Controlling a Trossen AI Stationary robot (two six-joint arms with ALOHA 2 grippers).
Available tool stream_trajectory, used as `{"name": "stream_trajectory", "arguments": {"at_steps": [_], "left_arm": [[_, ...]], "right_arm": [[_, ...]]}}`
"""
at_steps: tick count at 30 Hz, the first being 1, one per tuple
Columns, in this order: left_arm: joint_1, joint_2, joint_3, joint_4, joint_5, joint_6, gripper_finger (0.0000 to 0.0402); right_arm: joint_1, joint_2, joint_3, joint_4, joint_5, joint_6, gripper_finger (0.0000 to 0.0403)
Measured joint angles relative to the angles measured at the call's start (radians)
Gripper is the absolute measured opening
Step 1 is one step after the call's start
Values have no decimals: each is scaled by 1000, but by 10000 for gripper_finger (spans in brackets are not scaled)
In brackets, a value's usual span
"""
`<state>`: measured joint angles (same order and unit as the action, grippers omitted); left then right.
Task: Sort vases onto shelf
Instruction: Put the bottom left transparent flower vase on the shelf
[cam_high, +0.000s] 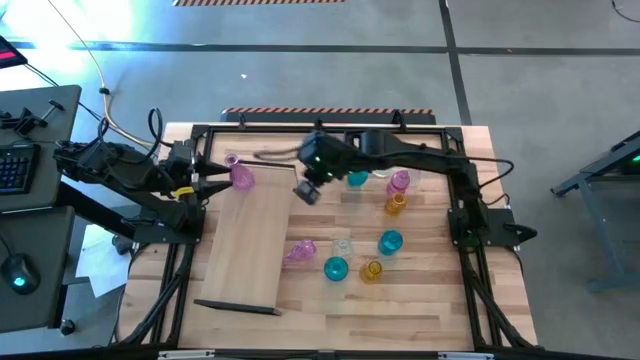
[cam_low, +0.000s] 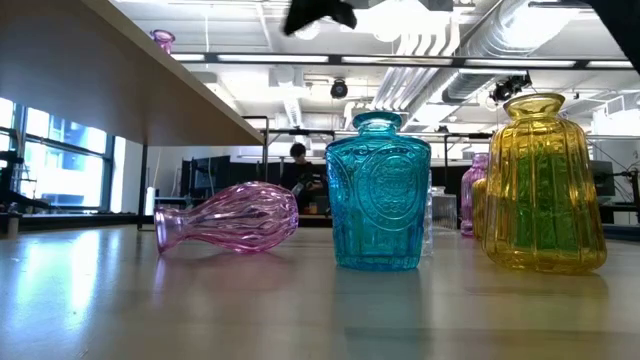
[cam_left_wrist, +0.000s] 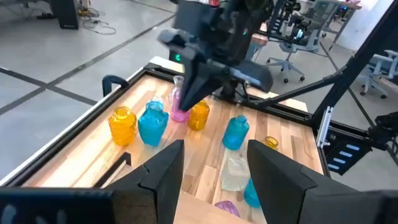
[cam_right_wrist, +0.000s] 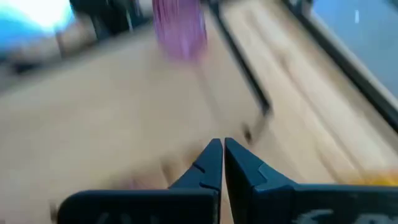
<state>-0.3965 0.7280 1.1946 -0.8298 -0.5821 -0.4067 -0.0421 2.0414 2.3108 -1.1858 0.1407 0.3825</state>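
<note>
Low view: nearest the lens, across the middle of the frame, a pink vase (cam_low: 228, 218) is seen lying on its side, a teal vase (cam_low: 378, 192) upright beside it and an amber vase (cam_low: 543, 186) upright at the right. These are judged to be waiting their turn, as they stand on the bare tabletop and not on the shelf (cam_low: 120, 80), whose underside fills the upper left. Only the rim of a pink vase on the shelf (cam_low: 162, 39) is shown above that edge. Farther back, a clear vase and another pink one are largely hidden between the teal and amber ones.

In the high view, the right gripper (cam_high: 307, 192) is held shut and empty over the shelf's upper right edge, probably between picks. The left gripper (cam_high: 222, 180) is held spread at the shelf's upper left, just beside the standing pink vase; contact cannot be made out. The right wrist view is blurred, so only a pink shape is given.
</note>
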Motion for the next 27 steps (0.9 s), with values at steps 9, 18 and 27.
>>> {"name": "stream_trajectory", "arguments": {"at_steps": [9,18,27], "left_arm": [[0,0,0,-41,1,-10,170],[0,0,0,-41,50,-11,170],[0,0,0,-42,81,-9,170]], "right_arm": [[140,51,-3,-242,-89,15,8],[265,53,-2,-354,-90,145,12],[301,53,-5,-383,-3,249,100]]}}
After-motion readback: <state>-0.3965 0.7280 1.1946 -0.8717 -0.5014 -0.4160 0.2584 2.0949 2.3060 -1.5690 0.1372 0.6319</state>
